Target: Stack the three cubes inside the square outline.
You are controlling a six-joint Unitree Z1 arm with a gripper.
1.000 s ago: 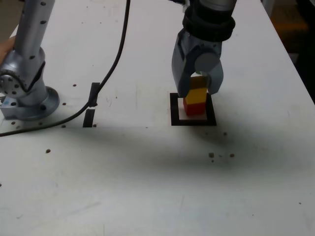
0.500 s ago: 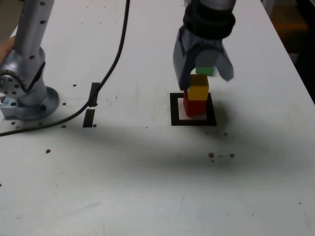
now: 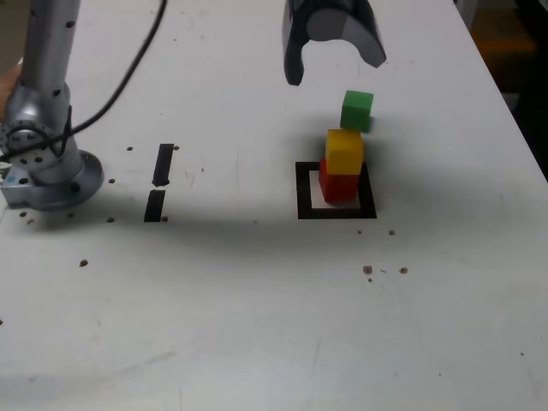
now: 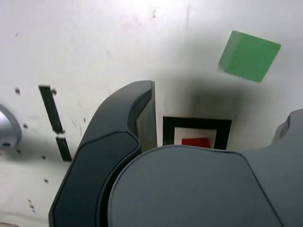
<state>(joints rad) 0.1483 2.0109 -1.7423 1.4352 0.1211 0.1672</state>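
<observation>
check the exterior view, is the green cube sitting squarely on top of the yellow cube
No, the green cube sits on the table behind the yellow cube, not flat on its top.

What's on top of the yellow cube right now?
Nothing rests on the yellow cube. It sits on the red cube; the green cube is on the table behind them, not seated.

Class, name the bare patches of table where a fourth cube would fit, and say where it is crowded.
Free: between the tape strips and the square outline; the wide near table. Crowded: around the stack, red cube, yellow cube, green cube.
</observation>
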